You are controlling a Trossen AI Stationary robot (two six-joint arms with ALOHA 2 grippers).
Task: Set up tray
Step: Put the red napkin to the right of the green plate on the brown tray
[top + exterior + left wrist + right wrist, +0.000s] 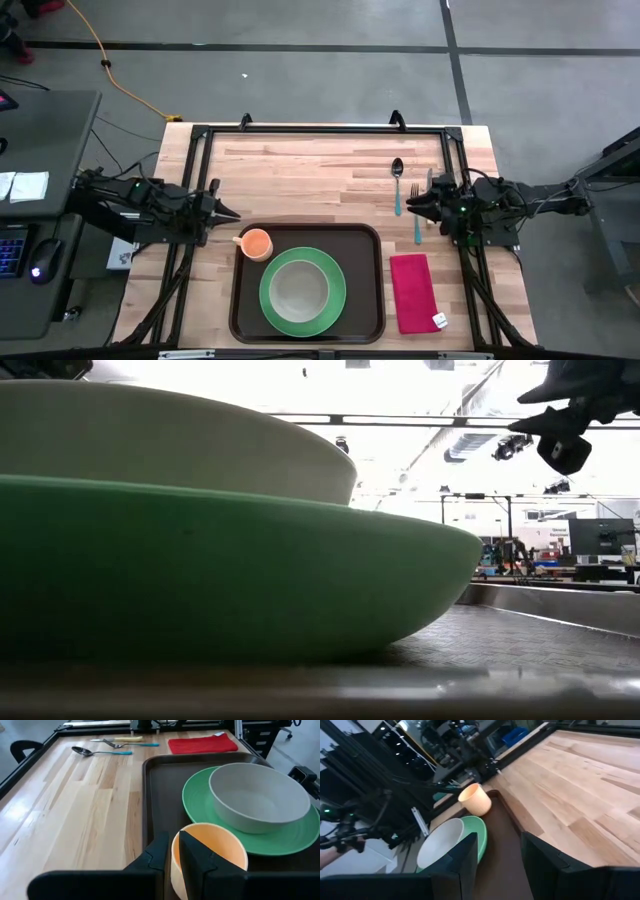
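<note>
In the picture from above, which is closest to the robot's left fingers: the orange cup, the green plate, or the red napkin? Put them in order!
From the left gripper:
1. Orange cup, at the tray's near corner, just beside it.
2. Green plate, in the tray's middle.
3. Red napkin, on the table past the tray, farthest.

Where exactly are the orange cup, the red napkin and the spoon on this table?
orange cup (256, 243): high view, on its open inside, at the tray's corner.
red napkin (413, 291): high view, on the middle of the cloth, beside the tray.
spoon (397, 167): high view, on its bowl end.
</note>
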